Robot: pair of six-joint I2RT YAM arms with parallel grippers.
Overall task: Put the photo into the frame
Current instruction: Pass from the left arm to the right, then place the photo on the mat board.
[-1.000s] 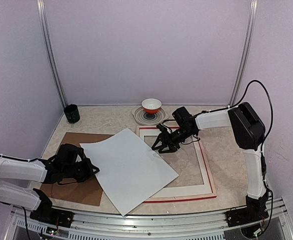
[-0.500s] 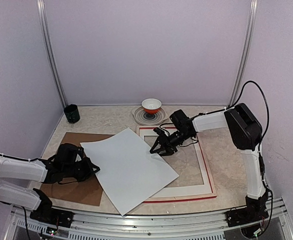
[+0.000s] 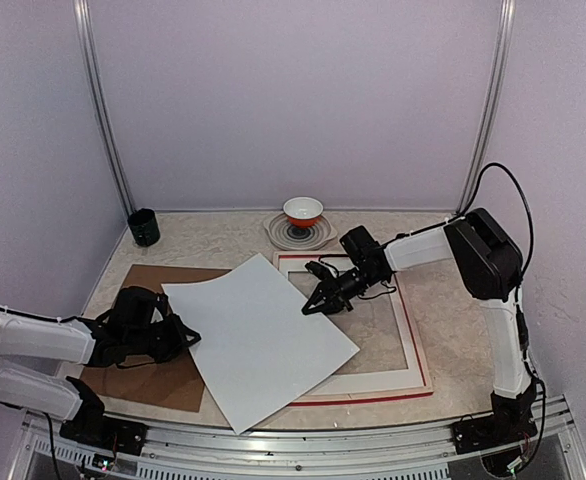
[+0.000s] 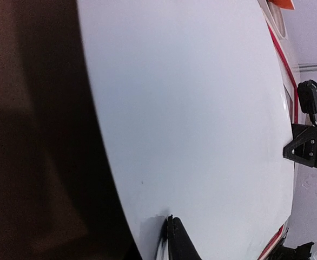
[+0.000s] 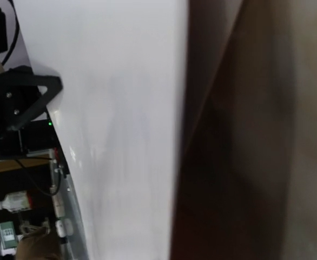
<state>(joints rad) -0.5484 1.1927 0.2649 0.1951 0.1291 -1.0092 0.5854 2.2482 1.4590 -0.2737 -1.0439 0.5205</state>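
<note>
- The photo [image 3: 258, 340]: blank white back up, lying skewed. Left part over the brown backing board [image 3: 148, 280], right corner overlapping the left side of the frame [image 3: 383, 381]. Not yet squared to the opening.
- The frame flat on the table right of centre, pale wood back up, red edge showing along the rails.
- Left gripper [image 3: 181, 335]: closed on the photo's left edge. One finger [image 4: 174, 244] visible on top of the sheet at its edge in the left wrist view.
- Right gripper [image 3: 315, 302]: closed, tips at the photo's far right edge above the frame. Cannot confirm paper actually sits between the jaws.
- Handling, judged: very light, thin, floppy over that span. Likely to sag or crease if lifted from one point, and to slide easily on the pane.
- Best hold: shallow pinch at two opposite edges or corners, as set up now, keeping the sheet lightly taut and low. Nothing else to grab on a flat sheet.
- Fragile bits: printed face underneath, prone to scuffs. Corners prone to folding against the frame's inner lip.
- Hidden: printed side, the frame's left rail under the sheet, the lower left finger.
- Right wrist view: white sheet, blurred brown, the other gripper and items beyond the table, own fingers not visible.
- Left wrist view: contact point cut off at the bottom edge.
- Bowl [image 3: 303, 211] and dark cup [image 3: 143, 227] at the back, well apart from the work.
</note>
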